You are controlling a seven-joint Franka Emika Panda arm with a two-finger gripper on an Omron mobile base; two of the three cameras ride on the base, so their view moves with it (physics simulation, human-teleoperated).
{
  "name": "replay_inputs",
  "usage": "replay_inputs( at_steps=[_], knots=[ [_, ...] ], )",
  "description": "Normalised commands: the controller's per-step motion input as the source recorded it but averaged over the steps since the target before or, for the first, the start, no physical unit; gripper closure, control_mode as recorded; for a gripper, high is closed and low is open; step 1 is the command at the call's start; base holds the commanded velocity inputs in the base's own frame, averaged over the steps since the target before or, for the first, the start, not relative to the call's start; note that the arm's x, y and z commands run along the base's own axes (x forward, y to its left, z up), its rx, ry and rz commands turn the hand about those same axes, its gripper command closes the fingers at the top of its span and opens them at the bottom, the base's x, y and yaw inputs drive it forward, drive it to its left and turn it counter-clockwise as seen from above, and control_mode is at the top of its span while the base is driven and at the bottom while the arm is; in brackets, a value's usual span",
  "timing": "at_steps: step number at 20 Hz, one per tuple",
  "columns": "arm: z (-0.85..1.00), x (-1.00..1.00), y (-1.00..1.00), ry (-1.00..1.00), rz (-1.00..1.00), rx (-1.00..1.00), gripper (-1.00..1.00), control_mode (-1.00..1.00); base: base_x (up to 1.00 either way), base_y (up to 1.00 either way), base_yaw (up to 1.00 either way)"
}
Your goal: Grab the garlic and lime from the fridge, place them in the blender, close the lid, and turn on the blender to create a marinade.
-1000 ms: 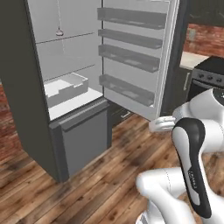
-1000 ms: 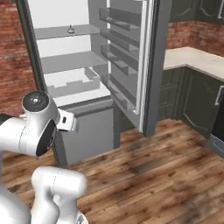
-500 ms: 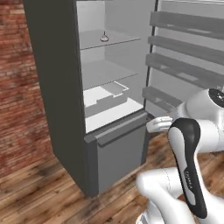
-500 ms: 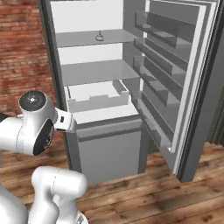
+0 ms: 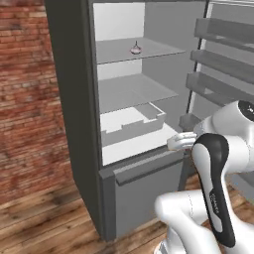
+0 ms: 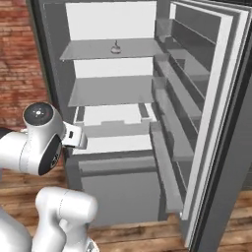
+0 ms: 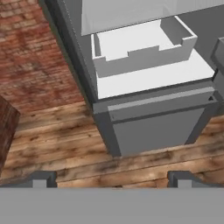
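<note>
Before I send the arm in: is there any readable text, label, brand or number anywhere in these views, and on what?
Small pale lettering runs along the dark band of the robot arm in the left base view: too small and blurred to read.
Fridge, its shelves, door racks and lower drawer: no labels or numbers.
Garlic on the upper shelf: no sticker.
Brick wall and wooden floor: no signs.

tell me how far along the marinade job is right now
Early stage. Done: the fridge stands with its door open. In hand: nothing; the gripper is open and empty, pointing at the fridge's lower drawer and the wood floor. Left: the garlic sits on the upper shelf, ungrasped; I can't spot a lime. Loading the blender, closing the lid and switching on remain.
</note>
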Motion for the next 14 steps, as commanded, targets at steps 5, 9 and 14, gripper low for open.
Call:
replay_inputs(
  at_steps=[5, 9, 14],
  knots=[
    [0.00, 0.00, 0.00, 0.00, 0.00, 0.00, -1.00, 1.00, 0.58, -0.47, 0.33],
    [0.00, 0.00, 0.00, 0.00, 0.00, 0.00, -1.00, 1.00, 0.57, -0.31, 0.29],
    [0.00, 0.00, 0.00, 0.00, 0.00, 0.00, -1.00, 1.00, 0.47, -0.26, 0.23]
  ],
)
